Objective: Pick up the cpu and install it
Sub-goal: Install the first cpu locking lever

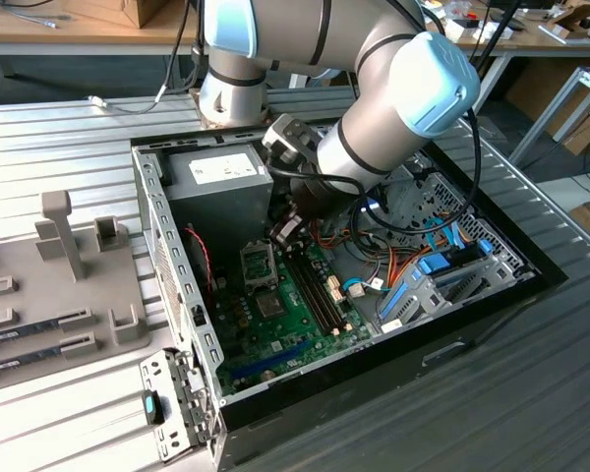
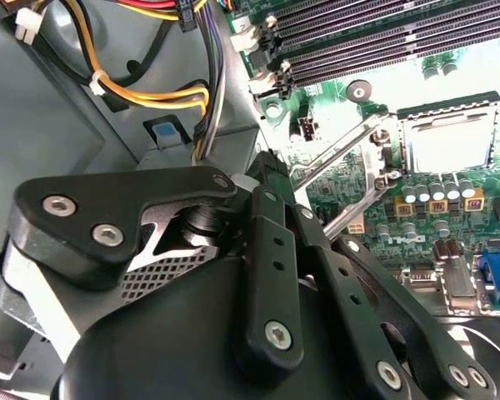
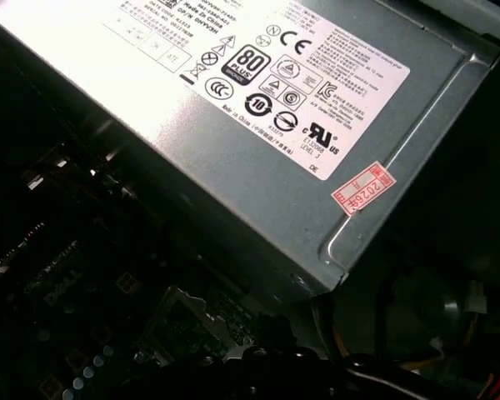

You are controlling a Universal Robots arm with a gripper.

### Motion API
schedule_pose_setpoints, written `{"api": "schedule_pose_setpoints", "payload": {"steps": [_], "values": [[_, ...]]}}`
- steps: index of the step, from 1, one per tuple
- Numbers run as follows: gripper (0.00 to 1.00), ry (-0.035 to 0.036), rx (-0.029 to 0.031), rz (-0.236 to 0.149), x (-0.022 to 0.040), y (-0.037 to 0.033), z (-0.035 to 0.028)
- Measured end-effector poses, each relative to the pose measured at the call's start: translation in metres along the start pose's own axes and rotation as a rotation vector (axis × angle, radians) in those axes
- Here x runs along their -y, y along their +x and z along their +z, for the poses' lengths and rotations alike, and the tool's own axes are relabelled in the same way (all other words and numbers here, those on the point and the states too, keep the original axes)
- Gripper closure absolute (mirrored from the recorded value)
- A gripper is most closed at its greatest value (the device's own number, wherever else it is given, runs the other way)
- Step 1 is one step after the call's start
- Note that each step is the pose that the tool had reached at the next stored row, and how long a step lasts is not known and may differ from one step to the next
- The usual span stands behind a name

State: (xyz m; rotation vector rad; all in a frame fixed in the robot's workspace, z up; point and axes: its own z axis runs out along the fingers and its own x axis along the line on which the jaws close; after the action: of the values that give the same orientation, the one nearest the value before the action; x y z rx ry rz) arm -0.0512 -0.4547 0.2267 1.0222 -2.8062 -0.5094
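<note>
Hovering jaws, cpu (image 2: 450,143) apart, in mobo socket (image 2: 444,109)

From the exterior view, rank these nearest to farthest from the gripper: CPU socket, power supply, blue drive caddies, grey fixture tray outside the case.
1. CPU socket, just below the gripper.
2. Power supply, toward the view's left, inside the case.
3. Blue drive caddies, toward the view's right.
4. Grey fixture tray, outside the case, far left.

Cpu (image 2: 450,143): silvery square chip, lying flat in open socket (image 2: 447,142) on green motherboard (image 2: 417,208).
</note>
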Motion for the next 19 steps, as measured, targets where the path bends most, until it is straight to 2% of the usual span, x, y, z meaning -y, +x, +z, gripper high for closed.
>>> {"api": "schedule_pose_setpoints", "payload": {"steps": [6, 19], "values": [[0.89, -0.0008, 0.0004, -0.001, -0.0010, 0.0001, -0.0031], [0.89, -0.0013, 0.0002, -0.002, -0.0012, 0.0007, -0.0058]]}}
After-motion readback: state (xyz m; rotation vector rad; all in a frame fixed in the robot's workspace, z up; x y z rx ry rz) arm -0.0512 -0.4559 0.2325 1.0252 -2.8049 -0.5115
